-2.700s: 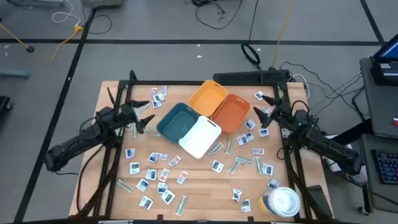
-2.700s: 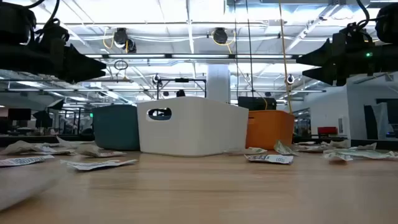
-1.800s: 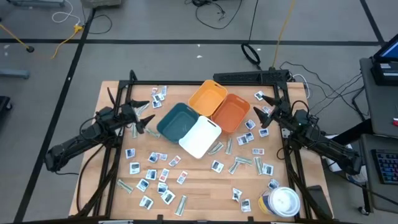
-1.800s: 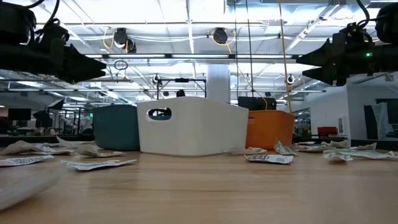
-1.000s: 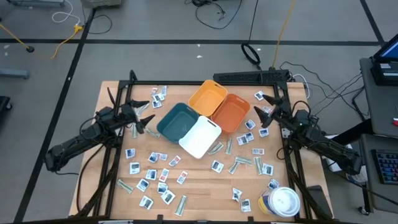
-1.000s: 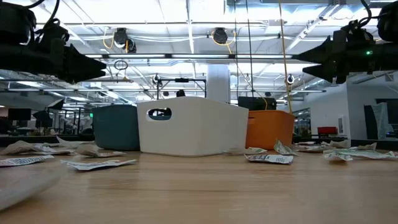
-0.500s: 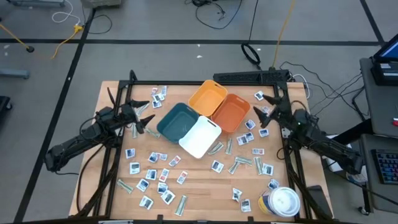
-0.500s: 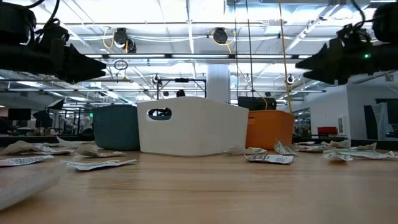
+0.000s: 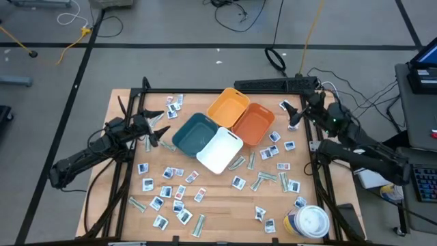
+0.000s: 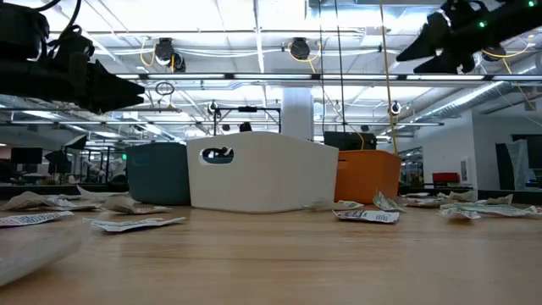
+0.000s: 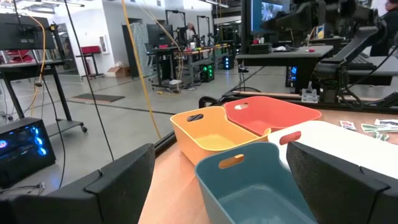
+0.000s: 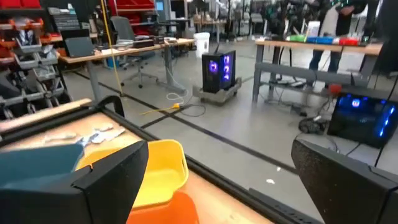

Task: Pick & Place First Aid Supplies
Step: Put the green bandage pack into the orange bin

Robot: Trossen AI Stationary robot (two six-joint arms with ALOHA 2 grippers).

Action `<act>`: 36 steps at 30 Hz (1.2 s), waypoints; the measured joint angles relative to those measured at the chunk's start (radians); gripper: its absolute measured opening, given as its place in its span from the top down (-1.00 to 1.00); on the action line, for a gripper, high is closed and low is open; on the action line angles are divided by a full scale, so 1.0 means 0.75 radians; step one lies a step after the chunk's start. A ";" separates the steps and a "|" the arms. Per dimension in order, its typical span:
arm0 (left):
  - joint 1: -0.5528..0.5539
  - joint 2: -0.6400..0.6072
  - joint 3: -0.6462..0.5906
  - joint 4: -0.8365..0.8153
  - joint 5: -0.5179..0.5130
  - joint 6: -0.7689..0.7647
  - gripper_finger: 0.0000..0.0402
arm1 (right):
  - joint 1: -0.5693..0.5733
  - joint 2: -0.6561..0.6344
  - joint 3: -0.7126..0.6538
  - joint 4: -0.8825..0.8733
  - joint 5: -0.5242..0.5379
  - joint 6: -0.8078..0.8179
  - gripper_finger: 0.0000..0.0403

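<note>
Wooden table (image 9: 218, 212), flat paper packets (image 9: 167, 174), smooth plastic bins (image 9: 220, 150)

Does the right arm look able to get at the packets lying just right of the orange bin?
Probably yes: the right gripper, open, hangs above the table beside the orange bin, and the packets lie uncovered nearby.

grey floor (image 9: 171, 27), wooden table (image 9: 218, 205), ceiling lights (image 10: 254, 38)
</note>
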 joint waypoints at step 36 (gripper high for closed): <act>0.000 0.000 0.000 0.000 -0.001 0.000 -0.83 | 0.001 0.857 0.649 -1.273 -0.758 0.685 -0.95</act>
